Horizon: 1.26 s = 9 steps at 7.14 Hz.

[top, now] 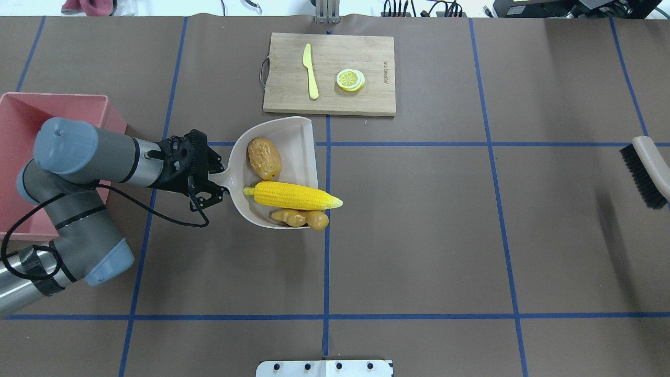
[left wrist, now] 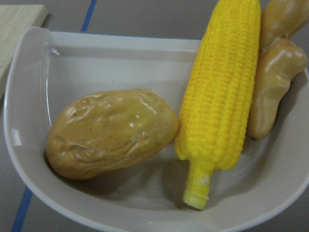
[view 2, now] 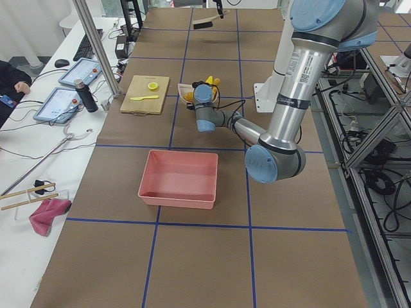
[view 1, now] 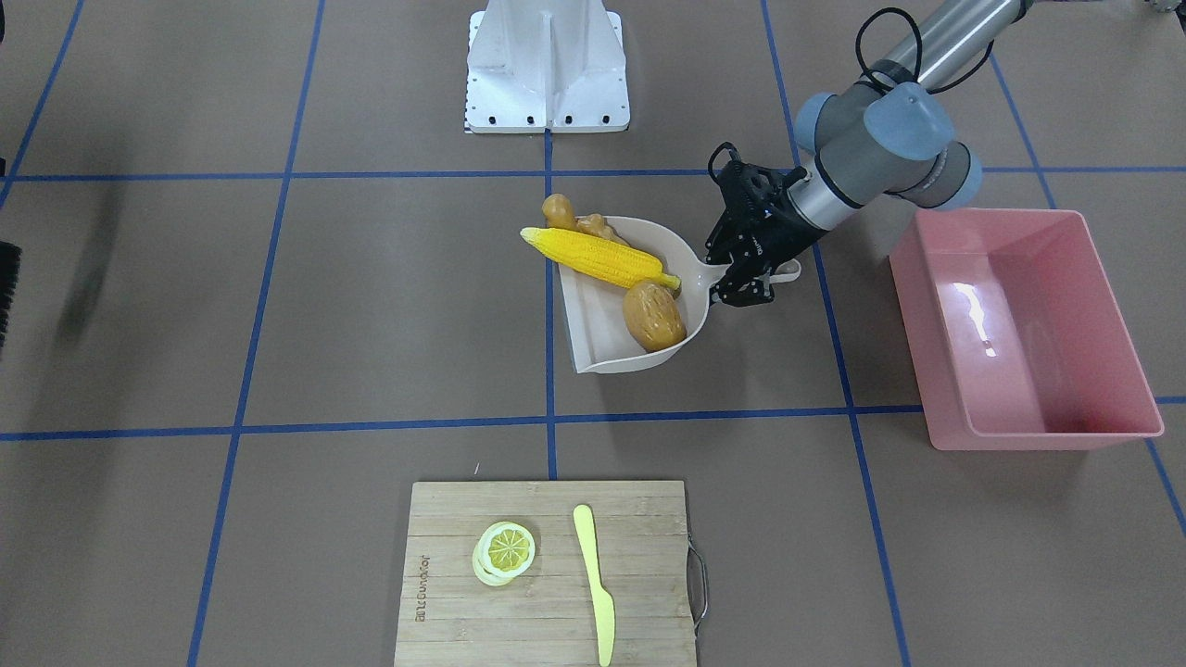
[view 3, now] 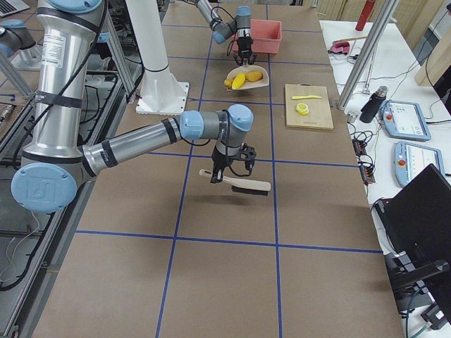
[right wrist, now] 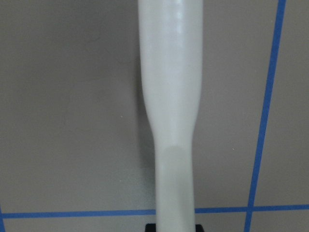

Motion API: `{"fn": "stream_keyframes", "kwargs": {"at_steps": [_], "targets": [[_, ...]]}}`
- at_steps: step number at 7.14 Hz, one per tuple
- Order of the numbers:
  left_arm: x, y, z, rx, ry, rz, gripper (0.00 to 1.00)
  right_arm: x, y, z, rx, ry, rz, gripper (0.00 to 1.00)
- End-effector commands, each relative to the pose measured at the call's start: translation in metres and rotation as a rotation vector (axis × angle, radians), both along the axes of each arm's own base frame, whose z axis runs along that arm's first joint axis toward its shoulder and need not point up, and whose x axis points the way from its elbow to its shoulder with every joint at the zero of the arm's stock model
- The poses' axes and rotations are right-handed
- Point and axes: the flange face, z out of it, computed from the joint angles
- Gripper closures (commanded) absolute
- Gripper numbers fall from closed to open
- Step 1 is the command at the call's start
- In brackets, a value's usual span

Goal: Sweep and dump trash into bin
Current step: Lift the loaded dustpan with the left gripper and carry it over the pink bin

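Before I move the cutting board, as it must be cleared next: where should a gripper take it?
Probably by the metal loop handle, coming from the robot's left. The cutting board lies flat on the table, but the handle juts past its short edge.

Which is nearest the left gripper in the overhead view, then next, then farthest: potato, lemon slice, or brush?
From the left gripper:
1. Potato, in the dustpan it holds.
2. Lemon slice, on the cutting board.
3. Brush, at the far right edge.
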Motion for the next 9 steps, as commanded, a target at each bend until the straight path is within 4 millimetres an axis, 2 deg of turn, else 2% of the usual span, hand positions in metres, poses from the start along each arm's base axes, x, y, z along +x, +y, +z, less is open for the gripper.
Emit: {"fn": "stream_keyframes", "kwargs": {"at_steps": [1,2,3,4,6,7,9], "targets": [[-0.07,0.009,-0.008,-0.031,-0.033,-0.072,1.0,0.009,0.01,0.049,-0.021,-0.027,-0.015,1.0],[-0.101,0.004,0.005,-0.051,-0.046,-0.11,1.0,0.011,0.014,0.093,0.015,-0.041,-0.012,1.0],[-0.116,-0.001,0.015,-0.067,-0.059,-0.127,1.0,0.015,0.024,0.114,0.036,-0.046,-0.009,1.0],[-0.113,-0.001,0.02,-0.089,-0.058,-0.09,1.0,0.017,0.028,0.119,0.035,-0.046,-0.011,1.0],[-0.139,-0.019,0.018,-0.147,-0.068,-0.065,1.0,0.019,0.036,0.157,0.046,-0.048,-0.01,1.0],[-0.162,-0.029,0.02,-0.156,-0.062,-0.08,1.0,0.019,0.035,0.167,0.067,-0.046,-0.005,1.0],[-0.177,-0.035,0.03,-0.127,-0.08,-0.091,1.0,0.018,0.029,0.153,0.085,-0.035,0.035,1.0]]}}
